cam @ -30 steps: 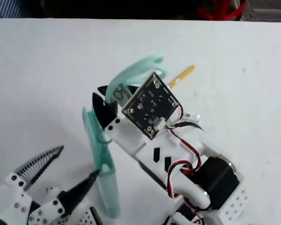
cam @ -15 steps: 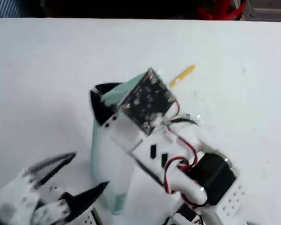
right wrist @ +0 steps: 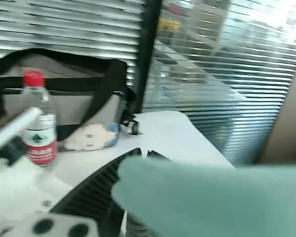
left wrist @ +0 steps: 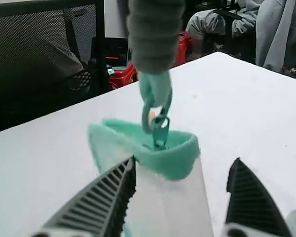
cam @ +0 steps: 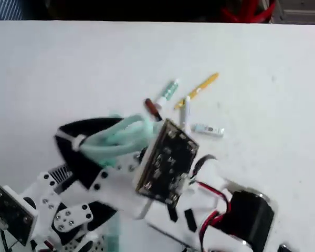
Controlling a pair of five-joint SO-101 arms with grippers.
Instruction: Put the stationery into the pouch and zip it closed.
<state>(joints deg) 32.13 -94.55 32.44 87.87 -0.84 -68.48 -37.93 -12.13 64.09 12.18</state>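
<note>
The pouch (left wrist: 153, 163), clear with a teal rim, hangs upright off the table by its teal zipper tab (left wrist: 155, 101). My right gripper (cam: 102, 137) is shut on that tab, and in the left wrist view its grey finger (left wrist: 153, 29) comes down from above. In the right wrist view the teal pouch (right wrist: 212, 197) lies against the black finger (right wrist: 96, 190). My left gripper (left wrist: 180, 197) is open, one finger on each side of the pouch's body. Several pens lie loose on the table: a yellow pen (cam: 198, 88), a teal marker (cam: 168, 91), a red-brown one (cam: 152, 108) and a small white piece (cam: 208, 130).
The left arm's body (cam: 52, 210) sits at the near left of the white table (cam: 262, 68), and the right arm's motor block (cam: 247, 218) at the near right. A bottle (right wrist: 38, 123) and a bag (right wrist: 79, 94) stand in the room behind.
The right arm swung left and raised the pouch by its tab. Several pens now lie where the pouch was. The left arm moved in under the pouch.
</note>
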